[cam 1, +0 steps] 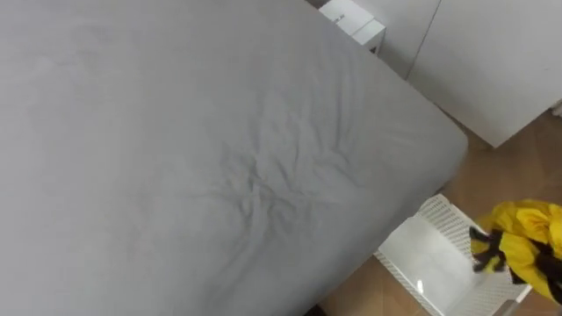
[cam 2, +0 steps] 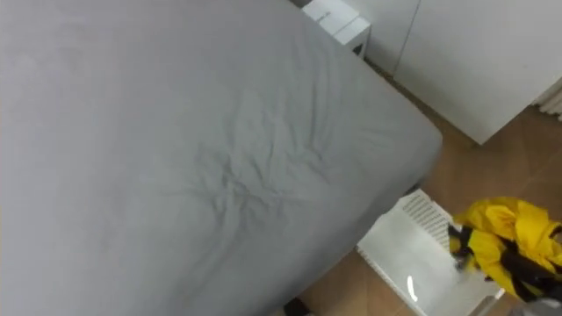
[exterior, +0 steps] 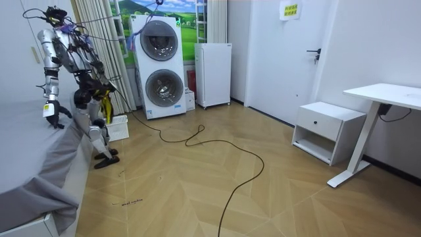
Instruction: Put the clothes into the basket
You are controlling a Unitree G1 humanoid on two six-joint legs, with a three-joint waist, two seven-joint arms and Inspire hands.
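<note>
A yellow garment (cam 1: 525,235) hangs in my right hand (cam 1: 490,252), whose dark fingers are curled into the cloth at the lower right. It is held just above the far side of a white slatted basket (cam 1: 428,254) that stands on the wooden floor beside the bed. The room view has me standing at the bed's edge with the yellow garment (exterior: 105,100) at my side, above the basket (exterior: 119,128). My left hand (exterior: 51,112) hangs low over the bed, holding nothing that I can see.
A grey-sheeted bed (cam 1: 202,158) takes up most of the view, its corner next to the basket. Past the bed's far corner are a white box (cam 1: 355,21) and a white wall panel (cam 1: 492,70). Stacked washing machines (exterior: 161,66) stand behind me.
</note>
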